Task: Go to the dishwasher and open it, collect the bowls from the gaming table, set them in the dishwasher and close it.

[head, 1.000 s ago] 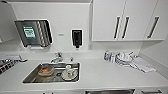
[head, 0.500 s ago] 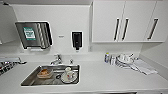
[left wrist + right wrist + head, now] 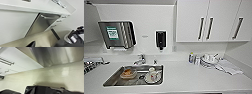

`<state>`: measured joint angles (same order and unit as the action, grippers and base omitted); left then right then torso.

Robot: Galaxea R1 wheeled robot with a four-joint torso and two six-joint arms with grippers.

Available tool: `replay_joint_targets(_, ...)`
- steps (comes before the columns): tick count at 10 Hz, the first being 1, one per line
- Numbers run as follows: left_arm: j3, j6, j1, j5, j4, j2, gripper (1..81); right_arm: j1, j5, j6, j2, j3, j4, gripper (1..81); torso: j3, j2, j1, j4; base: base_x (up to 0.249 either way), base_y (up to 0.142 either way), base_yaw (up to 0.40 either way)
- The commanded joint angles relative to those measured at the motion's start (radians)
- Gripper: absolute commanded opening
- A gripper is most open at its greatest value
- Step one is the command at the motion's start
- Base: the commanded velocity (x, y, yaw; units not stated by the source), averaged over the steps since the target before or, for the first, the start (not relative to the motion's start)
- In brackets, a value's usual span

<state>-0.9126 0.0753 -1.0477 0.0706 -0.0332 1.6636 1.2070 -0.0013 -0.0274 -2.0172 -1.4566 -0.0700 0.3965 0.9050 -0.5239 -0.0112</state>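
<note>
The dishwasher [image 3: 41, 25] is a stainless-steel front set under the white counter [image 3: 37, 6], with a bar handle [image 3: 50, 17] along its top edge. Its door stands upright against the cabinet line. The same steel front [image 3: 53, 55] looms close in the right wrist view, above the pale floor [image 3: 50, 75]. A dark part of my left arm [image 3: 31, 44] and a dark part of my right arm [image 3: 47, 90] show at the picture edges. The bowls and the gaming table are out of view.
The head view faces a white counter [image 3: 191, 77] with a steel sink [image 3: 114, 81] holding dishes. A towel dispenser [image 3: 116, 35] and a black soap dispenser [image 3: 160, 40] hang on the wall. White dishes [image 3: 209, 60] stand right, under white cabinets [image 3: 206, 20]. Drawers [image 3: 56, 23] flank the dishwasher.
The whole head picture has shifted down very slightly, so the camera moved a little. Nothing on the counter or in the sink has changed place.
</note>
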Motion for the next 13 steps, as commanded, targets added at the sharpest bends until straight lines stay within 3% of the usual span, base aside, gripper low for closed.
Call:
replay_joint_targets(1,0.026,0.004,0.076,-0.023,-0.013,-0.034,81.1,-0.100,-0.034,-0.016,0.055,0.042,-0.011,81.1,0.090,0.096,-0.062,0.000,0.000,0.000,0.000)
replay_joint_targets(5,0.023,0.004,0.088,-0.023,-0.024,-0.067,81.1,-0.119,-0.032,-0.016,0.059,0.072,-0.010,81.1,0.221,0.239,-0.154,0.000,0.000,0.000,0.000)
replay_joint_targets(6,0.027,0.004,0.100,-0.023,-0.024,-0.073,81.1,-0.120,-0.032,-0.016,0.061,0.072,-0.011,81.1,0.165,0.274,-0.176,0.000,0.000,0.000,0.000)
replay_joint_targets(7,0.043,0.004,0.110,-0.023,-0.025,-0.083,81.1,-0.120,-0.032,-0.016,0.061,0.069,-0.011,81.1,0.183,0.198,-0.128,0.000,0.000,0.000,0.000)
replay_joint_targets(9,0.055,0.011,0.136,-0.023,-0.027,-0.094,81.1,-0.131,-0.034,-0.017,0.061,0.079,-0.011,81.1,0.198,0.221,-0.143,0.000,0.000,0.000,0.000)
replay_joint_targets(11,0.070,0.008,0.183,-0.023,-0.060,-0.093,81.1,-0.166,-0.034,-0.040,0.064,0.095,-0.011,81.1,0.198,0.221,-0.144,0.000,0.000,0.000,0.000)
replay_joint_targets(13,0.067,0.006,0.215,-0.040,-0.056,-0.071,81.1,-0.229,-0.083,-0.073,0.064,0.098,-0.023,81.1,0.199,0.222,-0.144,0.000,0.000,0.000,0.000)
